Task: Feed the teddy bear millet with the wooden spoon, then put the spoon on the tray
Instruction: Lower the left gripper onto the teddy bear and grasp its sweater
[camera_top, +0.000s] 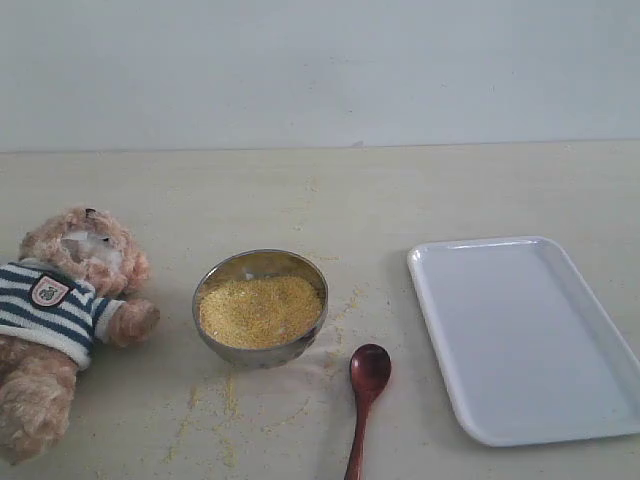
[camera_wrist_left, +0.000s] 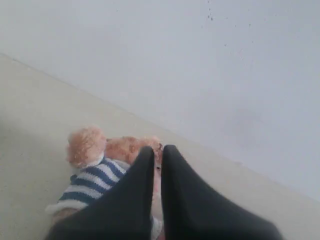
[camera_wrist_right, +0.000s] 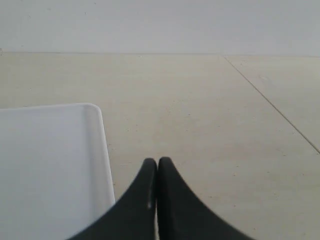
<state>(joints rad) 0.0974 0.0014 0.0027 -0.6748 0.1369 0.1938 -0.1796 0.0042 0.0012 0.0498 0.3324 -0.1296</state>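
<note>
Spoon (camera_top: 366, 395) lies flat on the table (camera_top: 420, 200), untouched. Its oval end points toward the far wall and its handle runs off the near edge of the exterior view. It sits between the steel bowl (camera_top: 222, 272) and the tray (camera_top: 530, 340), apart from both and closer to the bowl.

Millet (camera_top: 258, 310) fills the bowl nearly to the rim. Loose grains are scattered on the table in front of the bowl and to its right, some near the spoon.

Bear (camera_top: 60, 320) lies on its back at the left with its head toward the wall. One arm is stretched toward the bowl, near it but not touching. The tray sits at the right, flat, with nothing on it.

Only the exterior view shows the spoon, bowl and millet, and neither gripper appears in it.

Left wrist view: left gripper (camera_wrist_left: 156, 151) has its dark fingers (camera_wrist_left: 135, 185) pressed nearly together with a thin slit between the tips, holding nothing. It is off the table, with the bear (camera_wrist_left: 92, 172) beyond it, partly hidden by the fingers. Striped shirt and one paw are visible. The face is blurred.

Right wrist view: right gripper (camera_wrist_right: 157, 162) has its tips clenched together and is empty. One rounded corner of the tray (camera_wrist_right: 50, 165) lies just beside the fingers. Bare table fills the rest, with a seam line running across it. This view shows neither the bear nor the spoon.
</note>
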